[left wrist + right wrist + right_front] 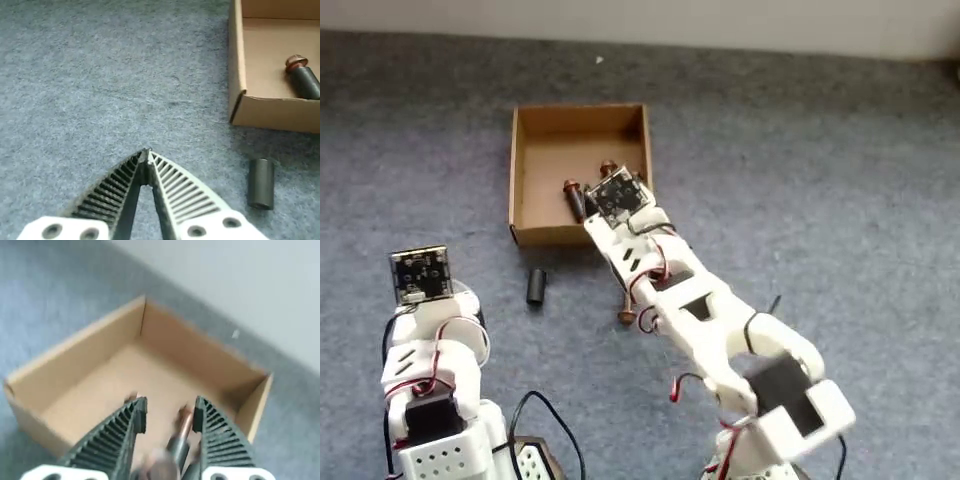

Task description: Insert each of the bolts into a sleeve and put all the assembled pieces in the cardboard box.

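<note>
The cardboard box [530, 170] stands open on the grey carpet. My right gripper [170, 410] hangs open over its near right corner. A copper-headed bolt in a dark sleeve [181, 432] shows blurred between the fingers; whether they touch it I cannot tell. Another assembled piece [575, 198] lies on the box floor and appears in the left wrist view as well [302, 77]. A loose black sleeve [536, 287] lies on the carpet in front of the box, to the side of my shut left gripper [145, 152]. One bare bolt [625, 305] lies beside the right arm.
The box's front corner [240, 100] rises just beyond the loose sleeve [261, 182]. The right arm [700, 310] stretches diagonally from the lower right toward the box. The left arm [425, 340] sits folded at the lower left. A pale wall [250, 285] runs behind the box.
</note>
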`<state>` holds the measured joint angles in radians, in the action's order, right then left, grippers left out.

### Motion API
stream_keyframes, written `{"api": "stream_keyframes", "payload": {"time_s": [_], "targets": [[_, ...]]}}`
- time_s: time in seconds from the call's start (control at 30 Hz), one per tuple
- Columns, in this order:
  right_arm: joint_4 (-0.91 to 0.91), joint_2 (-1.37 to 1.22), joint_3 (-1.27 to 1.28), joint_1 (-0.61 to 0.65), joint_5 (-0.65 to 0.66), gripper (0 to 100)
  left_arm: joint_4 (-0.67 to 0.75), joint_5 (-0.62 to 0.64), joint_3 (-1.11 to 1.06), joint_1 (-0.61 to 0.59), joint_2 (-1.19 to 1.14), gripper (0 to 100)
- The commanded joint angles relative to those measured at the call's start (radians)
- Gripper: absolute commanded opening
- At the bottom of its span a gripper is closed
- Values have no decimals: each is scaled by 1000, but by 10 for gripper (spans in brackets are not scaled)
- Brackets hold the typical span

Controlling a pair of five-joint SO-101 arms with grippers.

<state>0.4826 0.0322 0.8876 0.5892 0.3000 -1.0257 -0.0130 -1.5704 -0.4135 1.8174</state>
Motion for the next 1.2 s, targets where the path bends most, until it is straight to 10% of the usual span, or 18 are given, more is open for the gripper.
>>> {"api": "stream_keyframes", "payload": {"time_s": [0.0, 0.3, 1.17], "targets": [[-114, 216, 42, 15, -5, 138, 20, -2, 53, -84, 8, 28], [-572, 371, 45, 166, -204, 140, 21, 0, 85, -211, 8, 28], [-1279, -202, -728, 351, -810, 139, 63, 77, 74, -278, 8, 28]]}}
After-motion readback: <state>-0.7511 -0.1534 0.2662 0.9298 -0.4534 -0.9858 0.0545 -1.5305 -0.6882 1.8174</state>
